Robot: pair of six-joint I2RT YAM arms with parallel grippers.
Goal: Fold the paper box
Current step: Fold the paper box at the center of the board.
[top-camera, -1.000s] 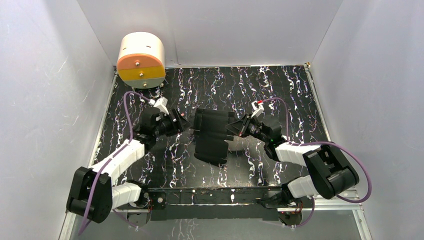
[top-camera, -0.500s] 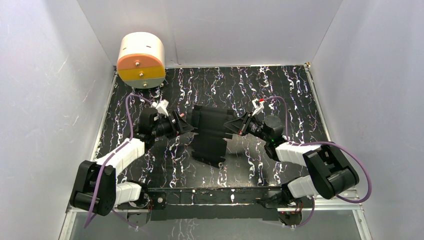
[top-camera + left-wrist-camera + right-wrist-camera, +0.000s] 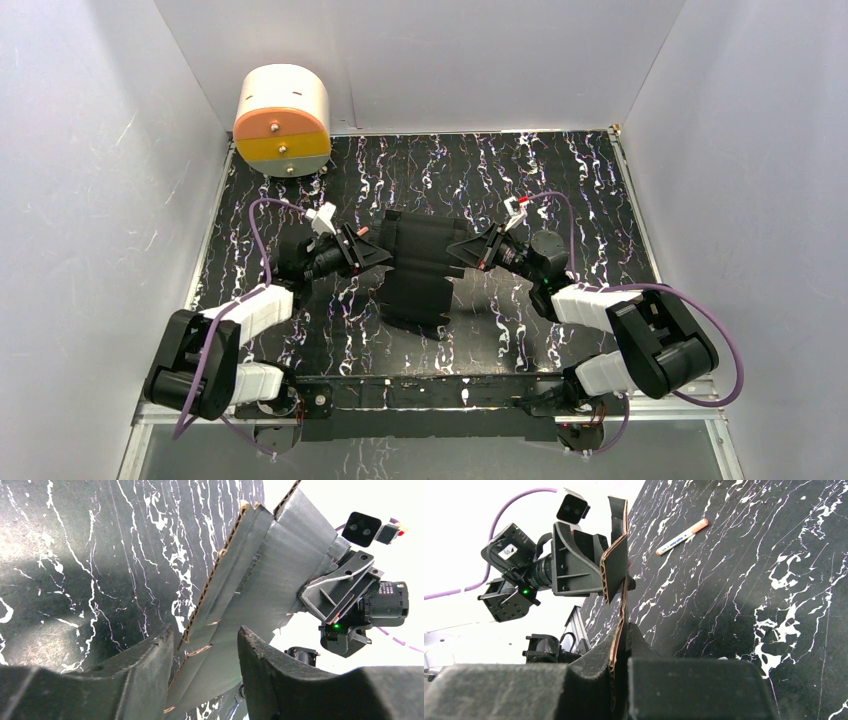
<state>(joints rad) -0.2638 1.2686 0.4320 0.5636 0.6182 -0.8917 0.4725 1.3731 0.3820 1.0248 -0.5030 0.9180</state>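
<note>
The paper box (image 3: 418, 268) is held up off the marbled table (image 3: 560, 180) between the two arms, mid-table, as a creased, still unfolded black blank. Compared with a second ago it sits in about the same place, and the right gripper (image 3: 455, 252) has barely moved. The left gripper (image 3: 378, 255) has moved only slightly and straddles the blank's left edge.

The left wrist view shows what the top view hides: the left gripper (image 3: 205, 635) has its jaws apart, with the corrugated edge of the paper box (image 3: 260, 565) between them and a gap beside the right finger. The right wrist view shows the right gripper (image 3: 624, 630) clamped on the edge of the card (image 3: 616, 565), and a marker pen (image 3: 682, 536) lying on the table beyond. Only the top view shows the white-and-orange drum (image 3: 283, 118) in the far left corner.
</note>
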